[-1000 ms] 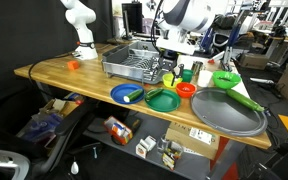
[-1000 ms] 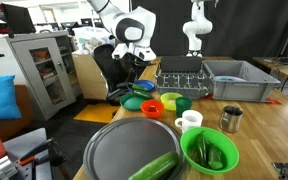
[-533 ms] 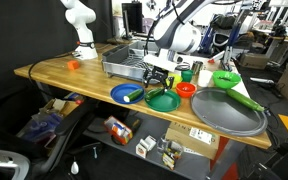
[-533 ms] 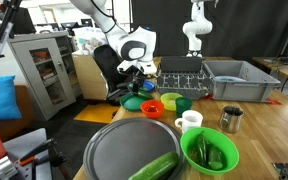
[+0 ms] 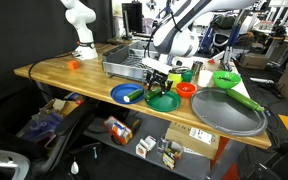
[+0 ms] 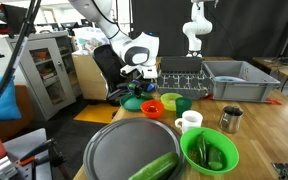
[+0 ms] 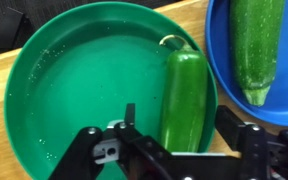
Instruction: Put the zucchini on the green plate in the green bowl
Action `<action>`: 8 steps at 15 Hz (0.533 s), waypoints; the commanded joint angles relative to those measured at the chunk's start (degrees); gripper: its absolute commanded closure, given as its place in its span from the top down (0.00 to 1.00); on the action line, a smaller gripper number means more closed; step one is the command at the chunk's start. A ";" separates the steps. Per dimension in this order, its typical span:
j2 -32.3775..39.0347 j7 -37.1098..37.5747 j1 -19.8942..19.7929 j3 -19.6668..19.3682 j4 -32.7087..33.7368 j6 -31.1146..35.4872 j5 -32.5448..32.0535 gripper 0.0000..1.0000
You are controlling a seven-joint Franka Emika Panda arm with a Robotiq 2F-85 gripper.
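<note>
In the wrist view the dark green zucchini (image 7: 184, 95) lies on the right side of the green plate (image 7: 74, 80). My gripper (image 7: 182, 125) is open, with one finger on each side of the zucchini's near end and not closed on it. In both exterior views the gripper (image 5: 159, 80) (image 6: 136, 88) hangs low over the green plate (image 5: 165, 102) (image 6: 133, 102). The lime-green bowl (image 5: 225, 79) (image 6: 209, 150) stands apart, past the red-orange bowl, and holds some green pieces.
A blue plate (image 7: 284, 90) (image 5: 125, 94) with a paler zucchini piece (image 7: 256, 45) lies right beside the green plate. A red-orange bowl (image 5: 186, 89), large grey tray (image 5: 227, 112) with a long cucumber (image 6: 154, 167), dish rack (image 5: 132, 60), white cup (image 6: 191, 121) and metal cup (image 6: 230, 119) stand nearby.
The arm has come down from higher up to just over the green plate. The plates and bowls have not moved.
</note>
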 commanded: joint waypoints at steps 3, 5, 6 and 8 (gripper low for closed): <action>1.67 3.97 0.14 -0.33 2.75 0.37 -0.70 0.38; 1.96 4.09 -0.23 0.14 3.50 0.27 -0.55 0.23; 2.16 4.16 -0.20 0.13 3.76 0.16 -0.70 0.17; 2.21 4.05 -0.25 0.25 4.14 0.01 -0.72 0.10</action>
